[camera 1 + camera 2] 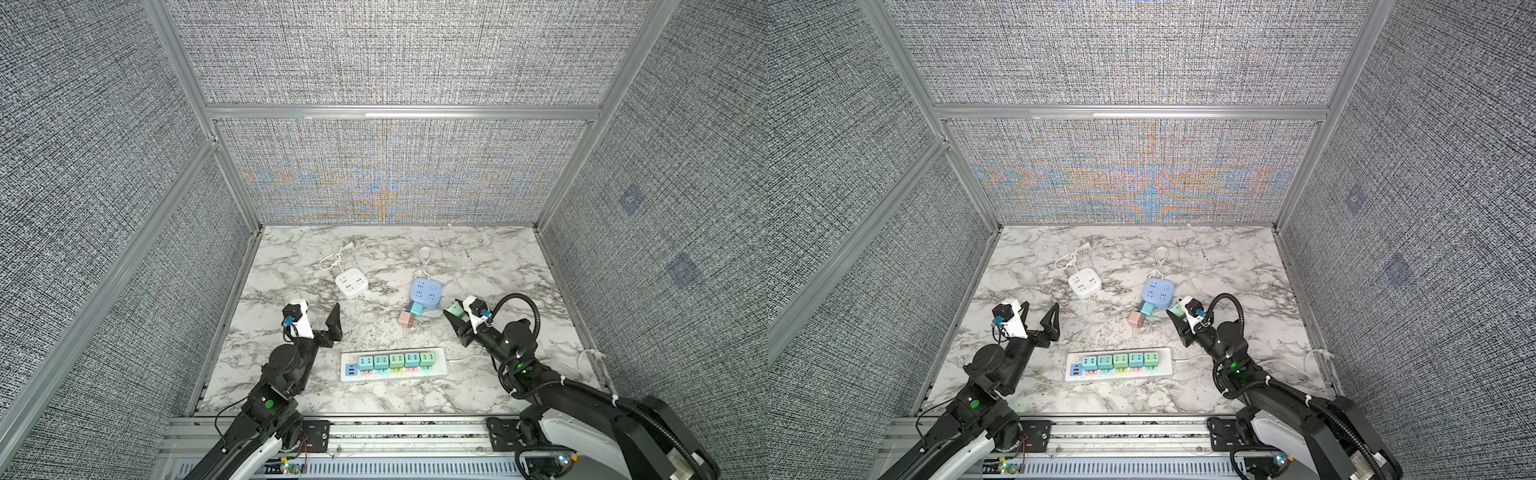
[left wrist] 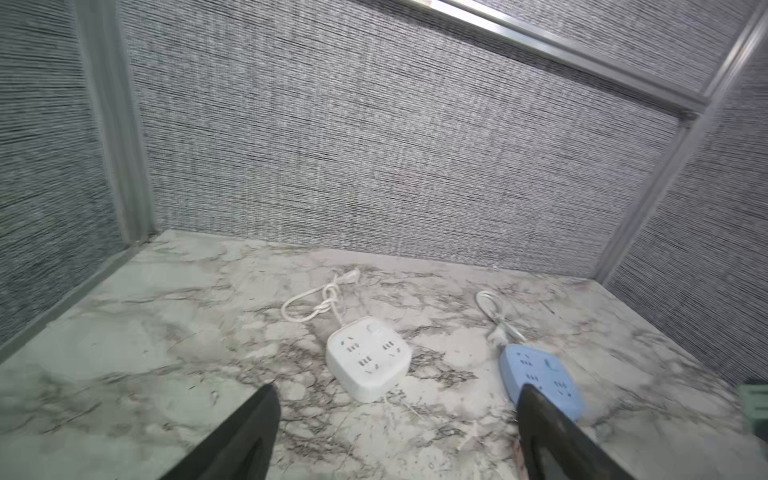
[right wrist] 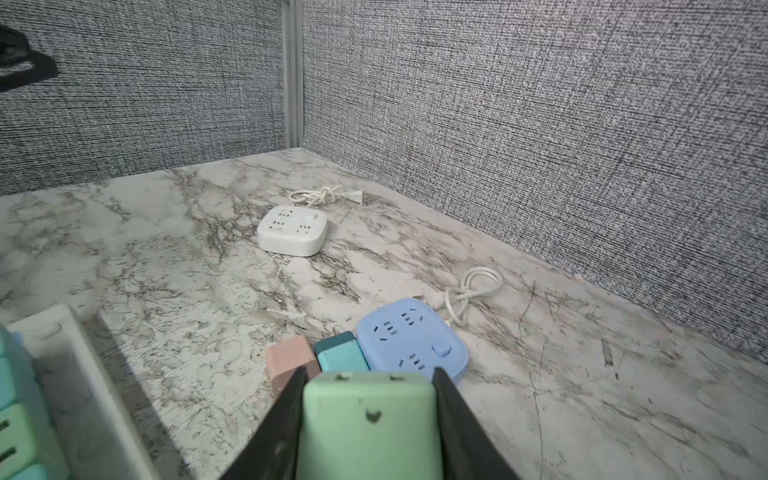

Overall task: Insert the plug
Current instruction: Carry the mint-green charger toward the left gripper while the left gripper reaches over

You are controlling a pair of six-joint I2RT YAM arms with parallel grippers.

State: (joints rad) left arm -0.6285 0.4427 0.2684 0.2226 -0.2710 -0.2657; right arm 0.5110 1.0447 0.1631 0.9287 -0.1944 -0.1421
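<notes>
While tight on plug [image 3: 370, 424], end effector [image 3: 370, 372]

The green plug [image 3: 365, 419] and the white power strip [image 3: 70, 374] are running off the right wrist picture's edge. In both top views the strip's cord [image 1: 465, 360] [image 1: 1187, 360] is vanishing under the right arm [image 1: 498, 345] [image 1: 1225, 345], toward 3 o'clock. The left gripper's [image 2: 397, 388] finger [image 2: 544, 419] is covering the blue socket cube's [image 2: 540, 370] corner.
</notes>
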